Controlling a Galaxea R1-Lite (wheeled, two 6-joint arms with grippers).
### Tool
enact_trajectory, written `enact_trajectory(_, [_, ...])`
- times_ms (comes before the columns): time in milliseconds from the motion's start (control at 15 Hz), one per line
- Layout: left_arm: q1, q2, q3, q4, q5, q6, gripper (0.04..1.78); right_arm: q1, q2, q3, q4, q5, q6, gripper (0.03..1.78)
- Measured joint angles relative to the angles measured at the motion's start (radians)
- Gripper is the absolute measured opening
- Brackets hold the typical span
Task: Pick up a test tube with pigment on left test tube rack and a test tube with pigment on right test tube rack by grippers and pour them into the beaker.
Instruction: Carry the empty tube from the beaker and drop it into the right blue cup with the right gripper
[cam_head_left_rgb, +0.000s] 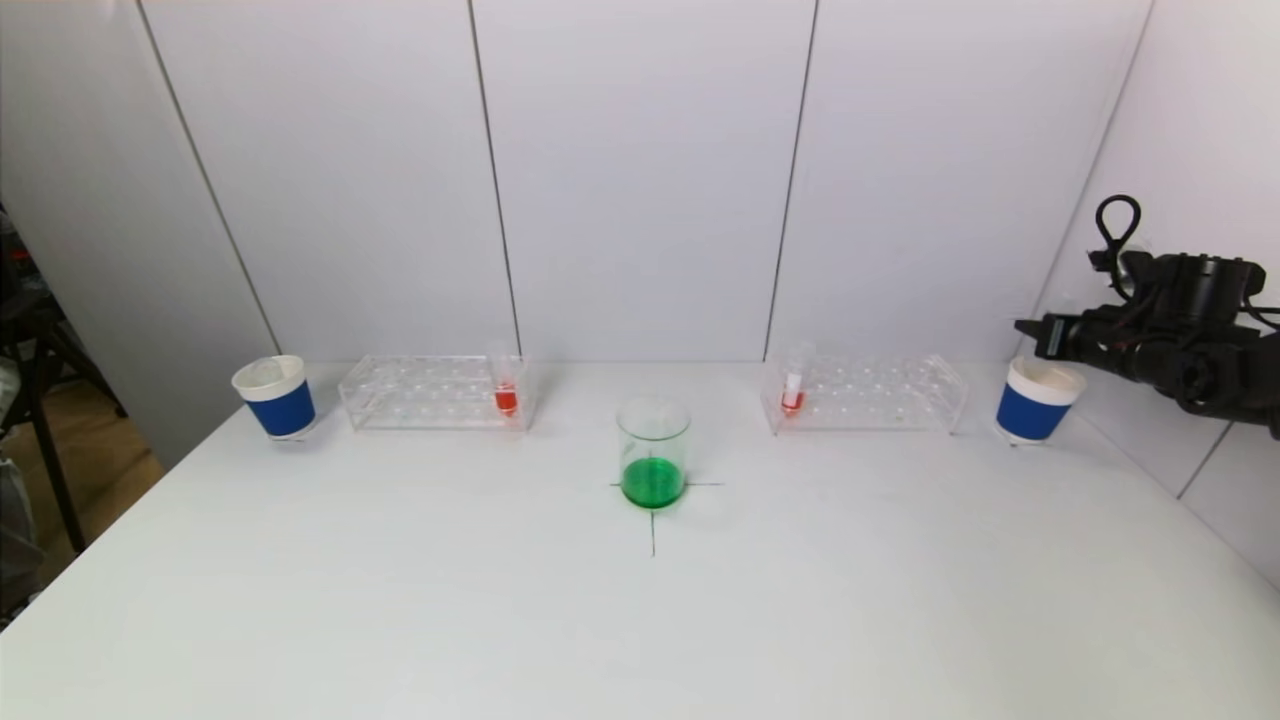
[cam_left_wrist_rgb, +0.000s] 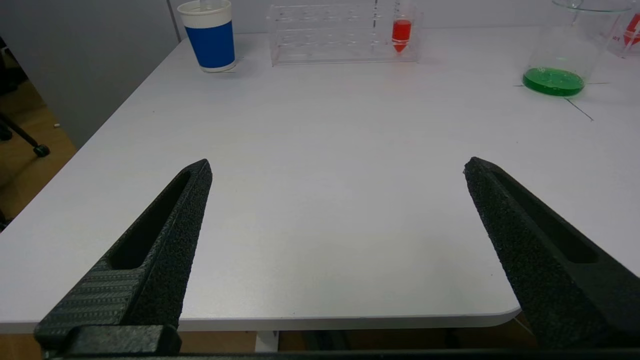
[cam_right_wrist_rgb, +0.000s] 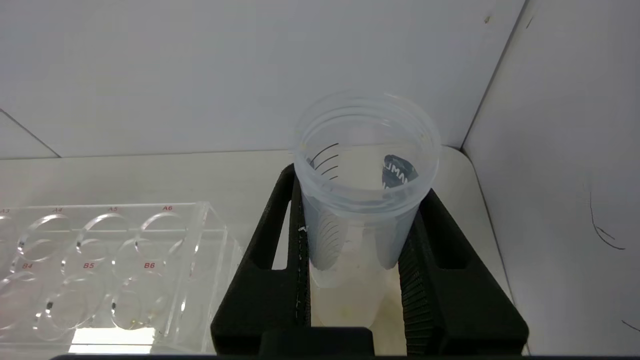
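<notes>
The glass beaker (cam_head_left_rgb: 653, 455) (cam_left_wrist_rgb: 555, 75) with green liquid stands at the table's middle. A test tube of red pigment (cam_head_left_rgb: 506, 395) (cam_left_wrist_rgb: 401, 32) stands in the left rack (cam_head_left_rgb: 430, 392). Another with red pigment (cam_head_left_rgb: 793, 395) stands in the right rack (cam_head_left_rgb: 870, 395) (cam_right_wrist_rgb: 100, 250). My right gripper (cam_head_left_rgb: 1030, 330) (cam_right_wrist_rgb: 360, 185) is at the far right, just above the right blue cup (cam_head_left_rgb: 1035, 405). It is shut on an empty clear test tube (cam_right_wrist_rgb: 365, 150) held upright. My left gripper (cam_left_wrist_rgb: 337, 162) is open and holds nothing, well above the table's near left edge, out of the head view.
A second blue and white cup (cam_head_left_rgb: 275, 398) (cam_left_wrist_rgb: 210, 35) stands left of the left rack. White wall panels close the back and right side, close to the right arm. A black cross is marked under the beaker.
</notes>
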Motion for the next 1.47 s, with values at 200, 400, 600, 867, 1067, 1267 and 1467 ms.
enact_trajectory(200, [0.000, 0.000, 0.000, 0.000, 0.000, 0.000, 1.76, -0.001, 0.005, 0.022, 0.000, -0.004, -0.002, 0.56])
enact_trajectory(400, [0.000, 0.000, 0.000, 0.000, 0.000, 0.000, 1.76, -0.003, -0.001, 0.066, -0.004, -0.005, -0.007, 0.56])
enact_trajectory(600, [0.000, 0.000, 0.000, 0.000, 0.000, 0.000, 1.76, -0.007, -0.008, 0.117, -0.093, -0.005, -0.003, 0.56])
enact_trajectory(867, [0.000, 0.000, 0.000, 0.000, 0.000, 0.000, 1.76, -0.011, -0.011, 0.149, -0.123, -0.006, -0.003, 0.56])
enact_trajectory(1067, [0.000, 0.000, 0.000, 0.000, 0.000, 0.000, 1.76, -0.011, -0.013, 0.152, -0.124, -0.006, -0.003, 0.56])
enact_trajectory(1267, [0.000, 0.000, 0.000, 0.000, 0.000, 0.000, 1.76, -0.011, -0.014, 0.153, -0.124, -0.006, -0.003, 0.56])
enact_trajectory(1467, [0.000, 0.000, 0.000, 0.000, 0.000, 0.000, 1.76, -0.011, -0.015, 0.153, -0.123, -0.005, -0.003, 0.56])
